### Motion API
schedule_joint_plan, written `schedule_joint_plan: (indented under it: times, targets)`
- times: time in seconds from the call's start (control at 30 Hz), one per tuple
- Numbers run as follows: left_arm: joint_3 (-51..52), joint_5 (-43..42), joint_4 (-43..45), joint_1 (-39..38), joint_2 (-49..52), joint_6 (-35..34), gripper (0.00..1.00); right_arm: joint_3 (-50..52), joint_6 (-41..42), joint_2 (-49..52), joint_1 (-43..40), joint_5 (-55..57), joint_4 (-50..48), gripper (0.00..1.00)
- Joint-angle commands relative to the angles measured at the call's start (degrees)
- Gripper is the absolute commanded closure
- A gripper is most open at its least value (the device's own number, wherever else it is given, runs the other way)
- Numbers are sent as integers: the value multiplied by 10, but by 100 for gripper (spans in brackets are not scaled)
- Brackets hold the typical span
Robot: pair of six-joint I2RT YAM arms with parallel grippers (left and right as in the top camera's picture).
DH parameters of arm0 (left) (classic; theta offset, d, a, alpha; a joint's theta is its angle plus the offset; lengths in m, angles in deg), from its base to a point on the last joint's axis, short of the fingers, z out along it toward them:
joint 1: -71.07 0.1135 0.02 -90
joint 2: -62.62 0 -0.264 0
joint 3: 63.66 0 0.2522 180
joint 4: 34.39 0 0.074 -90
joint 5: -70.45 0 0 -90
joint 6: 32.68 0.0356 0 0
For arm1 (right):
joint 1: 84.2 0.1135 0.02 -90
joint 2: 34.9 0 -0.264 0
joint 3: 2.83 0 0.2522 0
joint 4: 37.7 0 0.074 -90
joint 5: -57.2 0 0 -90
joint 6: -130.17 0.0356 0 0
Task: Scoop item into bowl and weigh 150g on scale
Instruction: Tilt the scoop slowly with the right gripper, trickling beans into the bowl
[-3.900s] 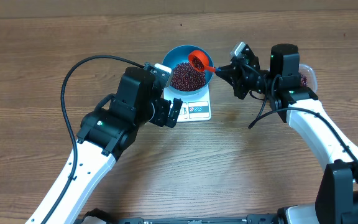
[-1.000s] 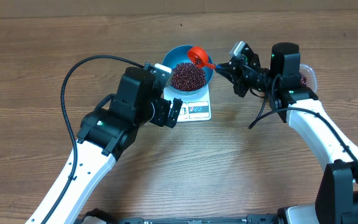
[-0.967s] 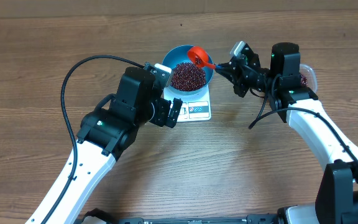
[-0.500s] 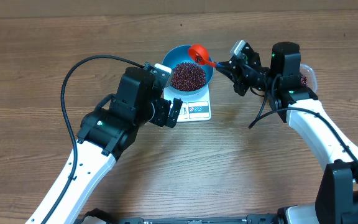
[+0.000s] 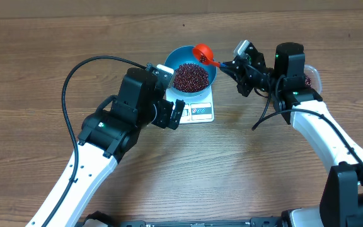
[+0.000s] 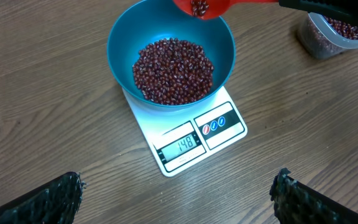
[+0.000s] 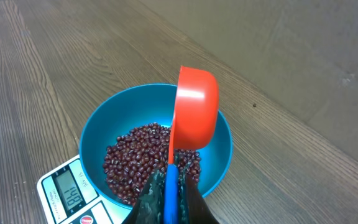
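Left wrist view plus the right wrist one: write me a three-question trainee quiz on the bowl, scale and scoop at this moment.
1. True or false: the blue bowl sits on the scale.
2. The red scoop is: A) lying flat, let go; B) gripped by the right end effector, above the bowl; C) upside down inside the bowl.
3. What number does the scale's display show?
Key: 1 true; 2 B; 3 148.
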Motion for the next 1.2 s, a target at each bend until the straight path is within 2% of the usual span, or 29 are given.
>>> schedule_joint_plan:
  times: [0.0,0.27,1.17]
  targets:
    - [-3,-4,2,2,-1,-8,0,-3,-4,3,0,4,-6,96]
    - [-3,-4,2,2,-1,-8,0,-3,-93,3,0,-14,7,96]
    - [-3,-4,2,2,-1,-8,1,-3,-94,3,0,-22,7,96]
